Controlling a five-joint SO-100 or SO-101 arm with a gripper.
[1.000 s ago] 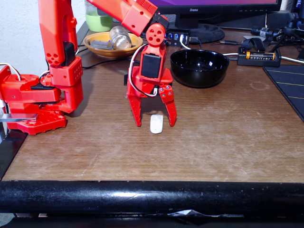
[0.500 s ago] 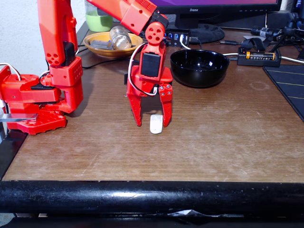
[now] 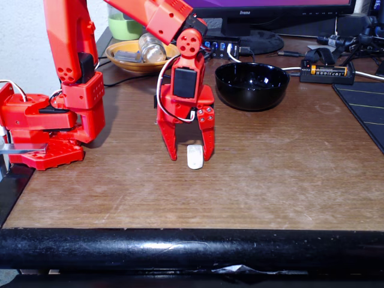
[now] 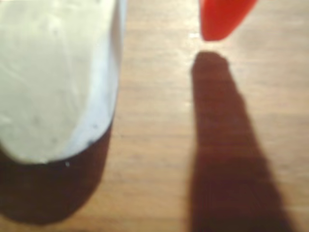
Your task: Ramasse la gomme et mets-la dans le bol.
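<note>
— What did the fixed view show?

— The red gripper [image 3: 189, 157] pointed down near the centre of the frame, its jaws apart and straddling the gomme [image 3: 195, 156]. The white block lay flat on the wooden table [image 3: 270, 168], close against the finger on the right of the picture; whether they touched, I could not tell. The bol [image 3: 252, 85] sat up and to the right, well apart from it.

— And the wrist view?

— The gomme [image 4: 53, 77] filled the upper left, rounded and smooth, with one red fingertip [image 4: 219, 19] at the top right and bare wood between them.

— How would it handle?

— I judged it light and fairly firm, a little slick on its plain faces. Its rounded ends could squirt out, so pinching across the long flat sides at mid-length looked safest.
</note>
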